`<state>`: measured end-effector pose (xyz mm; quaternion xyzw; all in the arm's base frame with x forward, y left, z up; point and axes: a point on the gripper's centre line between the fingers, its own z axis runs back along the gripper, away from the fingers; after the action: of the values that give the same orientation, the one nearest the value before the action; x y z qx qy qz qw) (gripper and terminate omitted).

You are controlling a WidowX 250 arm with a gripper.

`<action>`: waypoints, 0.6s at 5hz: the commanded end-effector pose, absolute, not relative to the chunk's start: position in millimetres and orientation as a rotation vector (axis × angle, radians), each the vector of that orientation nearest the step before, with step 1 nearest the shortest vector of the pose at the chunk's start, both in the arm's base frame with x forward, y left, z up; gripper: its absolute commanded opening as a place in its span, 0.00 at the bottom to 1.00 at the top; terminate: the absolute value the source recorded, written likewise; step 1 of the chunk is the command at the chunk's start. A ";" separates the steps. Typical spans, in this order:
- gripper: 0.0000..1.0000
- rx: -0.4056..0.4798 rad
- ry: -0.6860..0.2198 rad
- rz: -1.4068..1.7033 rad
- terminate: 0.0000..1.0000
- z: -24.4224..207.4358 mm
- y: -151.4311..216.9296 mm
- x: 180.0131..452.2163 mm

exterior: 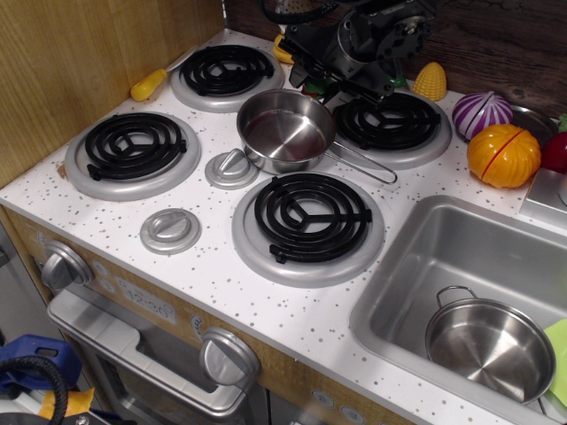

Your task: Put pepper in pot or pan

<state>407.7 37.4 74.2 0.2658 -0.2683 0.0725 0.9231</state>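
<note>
**Stove counter, contents left to right**

1. Yellow-handled tool, far left edge, at 10 o'clock from the saucepan. Not in play.
2. Four black coil burners with grey knobs between them. The near-right burner lies at 6 o'clock from the saucepan.
3. Saucepan: small, round, shiny steel, upright at the centre of the stove. Its thin wire handle points to 4 o'clock. It holds nothing; a reddish tint shows on the inner wall.
4. Pepper: only a sliver of red and green shows, tucked under the pincer at the saucepan's 1 o'clock, just past the far rim. Small, glossy plastic; shape mostly hidden.
5. Pincer: dark and bulky, hanging over the back burners. The jaws are masked by its own body, so I cannot tell whether it grips the pepper or stands open.
6. Yellow corn, purple onion, orange toy, dark red toy: along the back right.
7. Sink, with a wider steel pot inside.

**Risk:** the pepper looks to sit over the rim, not the bowl. Released here, it would likely strike the edge and roll off onto the back burner. A low pass could also knock the light saucepan aside.
</note>
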 end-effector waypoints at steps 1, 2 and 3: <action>0.00 0.543 -0.630 0.201 0.00 87.0 51.3 399.5; 1.00 0.530 -0.637 0.203 0.00 74.5 60.3 393.0; 1.00 0.530 -0.637 0.203 0.00 74.5 60.3 393.0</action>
<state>388.3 59.7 47.5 0.2637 -0.2747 0.0856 0.9207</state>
